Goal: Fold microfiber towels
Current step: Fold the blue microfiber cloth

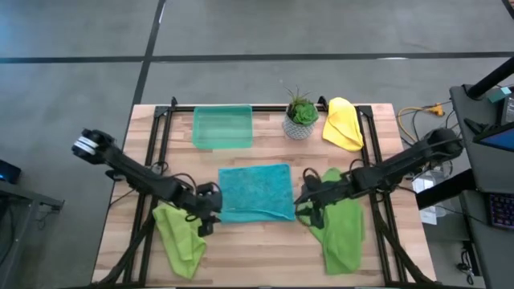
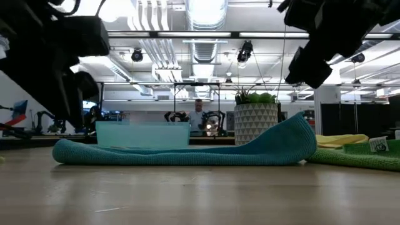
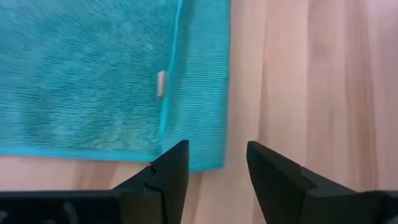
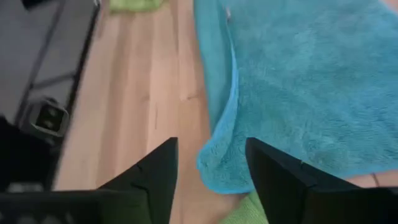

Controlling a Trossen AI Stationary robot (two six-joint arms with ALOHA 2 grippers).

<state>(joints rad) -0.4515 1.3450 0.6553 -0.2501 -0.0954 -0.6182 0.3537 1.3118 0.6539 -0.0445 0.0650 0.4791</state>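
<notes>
Scene: A teal towel (image 1: 255, 191) lay folded at the centre of the wooden table (image 1: 265, 265), with both arms at its near corners.
Left gripper: The left gripper (image 3: 214, 163) hung over the towel's near-left corner, fingers apart and holding nothing.
Right gripper: The right gripper (image 4: 208, 163) stood over the near-right corner, fingers likewise apart and empty.
Other towels: One lime green towel (image 1: 180, 235) sat crumpled near the left arm, a second lime green towel (image 1: 341, 229) near the right; the yellow towel (image 1: 343, 123) lay at the far right, beside a potted plant (image 1: 300, 114) and a green tray (image 1: 222, 127).
Fold: The low view showed the teal towel's right end humped up off the wood rather than lying flat.
Risk: That raised end looked liable to spring open or slump crooked, spoiling the fold's edges.
Second risk: The right gripper sat just beside the green towel under it; a careless withdrawal could drag either cloth.
</notes>
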